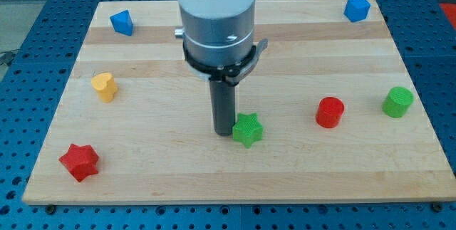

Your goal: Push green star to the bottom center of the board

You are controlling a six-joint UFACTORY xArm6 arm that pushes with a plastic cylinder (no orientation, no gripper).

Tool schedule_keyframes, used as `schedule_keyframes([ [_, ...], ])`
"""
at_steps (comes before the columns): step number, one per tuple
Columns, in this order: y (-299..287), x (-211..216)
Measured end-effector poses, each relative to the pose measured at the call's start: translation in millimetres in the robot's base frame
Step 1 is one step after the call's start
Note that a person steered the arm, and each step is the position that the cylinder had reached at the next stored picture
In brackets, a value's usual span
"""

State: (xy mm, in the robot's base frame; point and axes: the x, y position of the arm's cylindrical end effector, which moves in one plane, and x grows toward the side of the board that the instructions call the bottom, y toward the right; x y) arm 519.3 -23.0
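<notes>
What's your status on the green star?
My tip against green star's left side. Star just below mid-board, short of bottom centre. Path toward the view's bottom unobstructed.

The scene is bright and evenly lit from above, so the board (142, 166) shows its pale grain clearly with only a mild sheen along its far strips. Shadows are short and soft: a faint dark patch hugs the base of the rod by my tip (224, 133), and small ones sit under the blocks. Focus is sharp across the whole view, with no motion blur and no visible bending at the edges.
</notes>
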Motion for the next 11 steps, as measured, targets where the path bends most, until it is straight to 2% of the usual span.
schedule_keyframes([
  [1,0.0,-46.6],
  [2,23.9,-89.3],
  [3,57.8,-61.1],
  [4,62.8,-61.1],
  [9,27.2,27.8],
  [10,27.2,28.4],
  [11,42.9,-28.8],
])
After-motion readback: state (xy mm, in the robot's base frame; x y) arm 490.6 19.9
